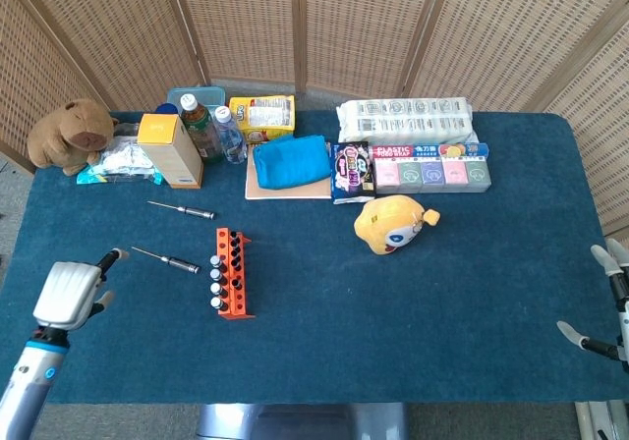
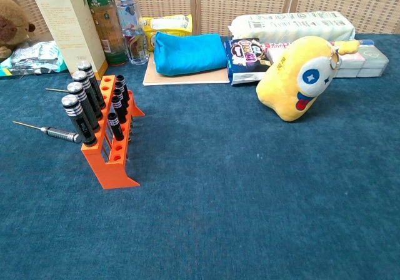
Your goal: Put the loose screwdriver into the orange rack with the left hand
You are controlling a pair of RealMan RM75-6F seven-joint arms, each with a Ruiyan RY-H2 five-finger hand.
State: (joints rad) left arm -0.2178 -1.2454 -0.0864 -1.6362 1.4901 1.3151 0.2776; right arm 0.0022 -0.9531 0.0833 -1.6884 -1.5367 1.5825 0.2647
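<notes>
Approach step: left hand (image 1: 69, 296), empty with fingers loosely apart, must reach toward 2 o'clock for the nearer loose screwdriver (image 1: 167, 258) beside orange rack (image 1: 230, 273).

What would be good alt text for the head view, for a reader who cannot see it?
The left hand hovers empty over a blue table, near two loose screwdrivers lying left of an orange rack. Plush toys, bottles, boxes and packets line the far edge; the right hand shows at the right edge.
</notes>
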